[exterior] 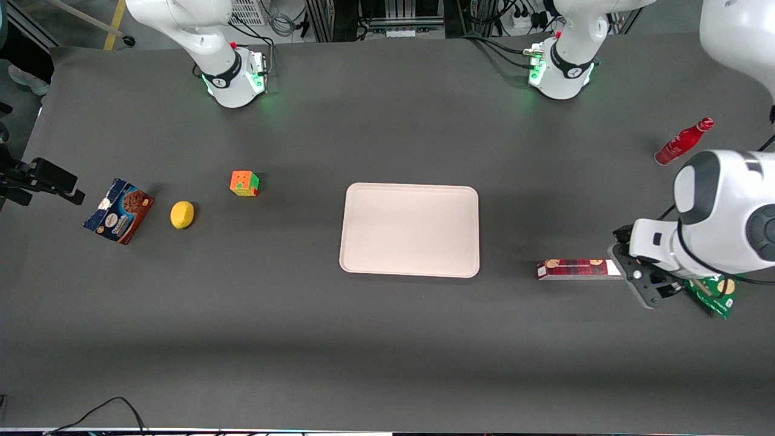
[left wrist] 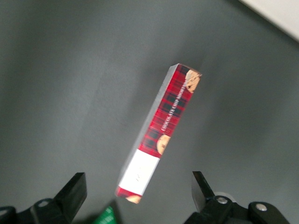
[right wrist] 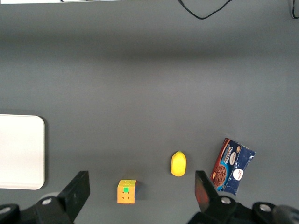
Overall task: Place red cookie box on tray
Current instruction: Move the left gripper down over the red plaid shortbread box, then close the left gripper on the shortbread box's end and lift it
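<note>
Box (exterior: 578, 269) lies flat, long axis pointing at tray (exterior: 409, 266); gripper (left wrist: 138, 196) hovers over its white end, fingers spread astride, not touching.

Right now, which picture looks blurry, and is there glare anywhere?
Left wrist view: the red cookie box looks soft between the open tool fingers. Front view: sharp, green glow at the arm bases, the tray pale, no harsh glare.

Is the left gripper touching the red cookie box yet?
Apart. In the left wrist view the gripper is open, and dark table shows between each finger and the white end of the red cookie box.
</note>
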